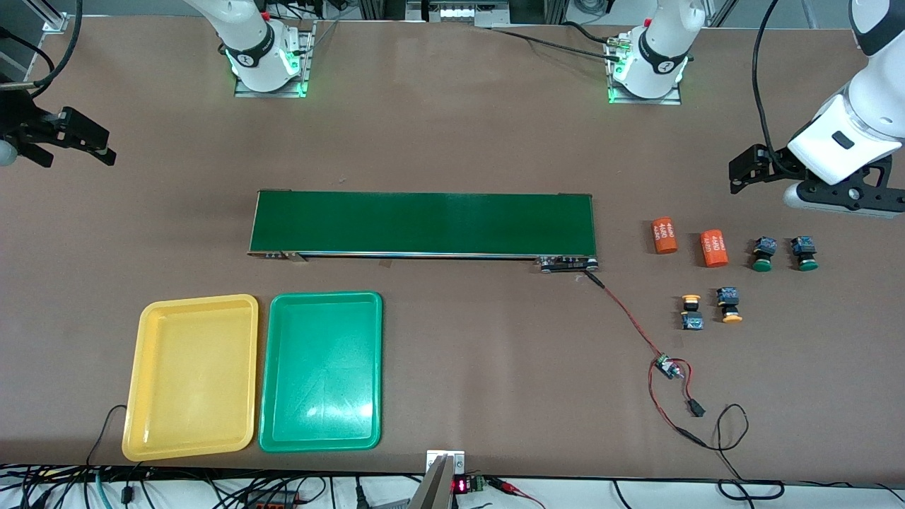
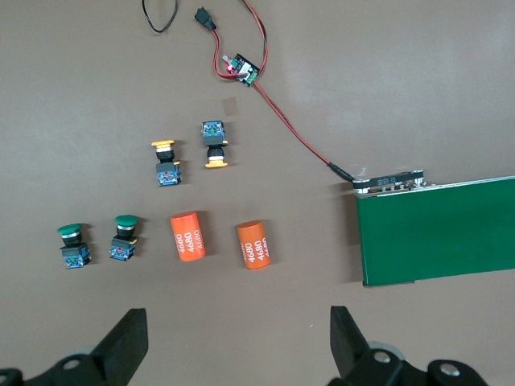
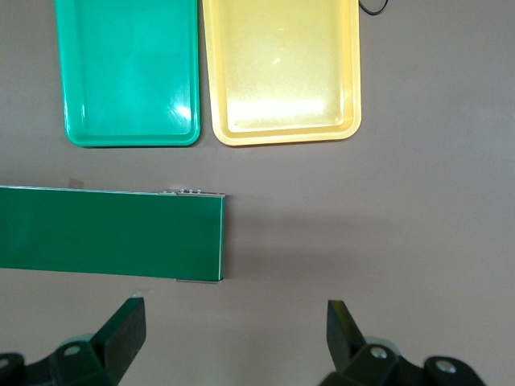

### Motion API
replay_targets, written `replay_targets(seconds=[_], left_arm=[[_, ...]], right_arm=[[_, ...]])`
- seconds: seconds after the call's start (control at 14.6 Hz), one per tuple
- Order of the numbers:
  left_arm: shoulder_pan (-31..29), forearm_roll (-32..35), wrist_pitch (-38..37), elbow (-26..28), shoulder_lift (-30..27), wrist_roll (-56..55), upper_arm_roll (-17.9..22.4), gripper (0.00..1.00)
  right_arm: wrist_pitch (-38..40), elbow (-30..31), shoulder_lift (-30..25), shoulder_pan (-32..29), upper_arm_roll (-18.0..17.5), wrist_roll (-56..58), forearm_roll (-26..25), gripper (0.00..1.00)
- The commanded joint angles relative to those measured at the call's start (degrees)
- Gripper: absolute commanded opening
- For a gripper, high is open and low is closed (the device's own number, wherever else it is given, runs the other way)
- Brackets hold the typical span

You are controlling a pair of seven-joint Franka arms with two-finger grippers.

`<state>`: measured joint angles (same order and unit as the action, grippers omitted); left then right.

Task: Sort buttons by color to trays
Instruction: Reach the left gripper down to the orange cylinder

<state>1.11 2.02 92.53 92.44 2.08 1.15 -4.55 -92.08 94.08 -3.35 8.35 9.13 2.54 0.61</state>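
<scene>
Both arms wait up in the air with nothing in them. The left gripper [image 2: 233, 346] hangs over the bare brown worktop [image 1: 452, 141] at the left arm's end, with its two black fingers [image 2: 125, 342] wide apart. The right gripper [image 3: 233, 342] hangs over the worktop at the right arm's end, and its fingers are spread wide too. A long dark green belt [image 1: 424, 223] lies in the middle of the worktop. The yellow tray [image 1: 152, 318] and the green tray [image 1: 279, 311] lie side by side, nearer to the front camera than the belt, toward the right arm's end. The yellow tray is closer to that end. The buttons are all at the left arm's end, on the worktop. Two green buttons [image 1: 763, 255] [image 1: 804, 253] lie side by side next to two orange cylinders [image 1: 663, 235] [image 1: 713, 248]. Two yellow buttons [image 1: 691, 312] [image 1: 728, 305] lie a little nearer to the front camera. A red and black wire [image 1: 626, 314] runs from the belt's end to a small board [image 1: 664, 367].
</scene>
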Motion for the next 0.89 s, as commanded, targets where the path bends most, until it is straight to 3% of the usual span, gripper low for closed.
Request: replay_targets(seconds=[0.0,0.82], left_arm=[[-0.32,0.17,-1.30,-1.74,0.73,-0.88,-0.11,1.00],[-2.52,0.35,-4.02,-2.36,5.56,-0.36,0.51,1.00]], right_arm=[[-0.38,0.76,-0.69,-0.18,-0.43,0.01,-0.96,1.00],[-0.65,0.67,-0.43,-0.27,-0.43,0.01,-0.96,1.00]])
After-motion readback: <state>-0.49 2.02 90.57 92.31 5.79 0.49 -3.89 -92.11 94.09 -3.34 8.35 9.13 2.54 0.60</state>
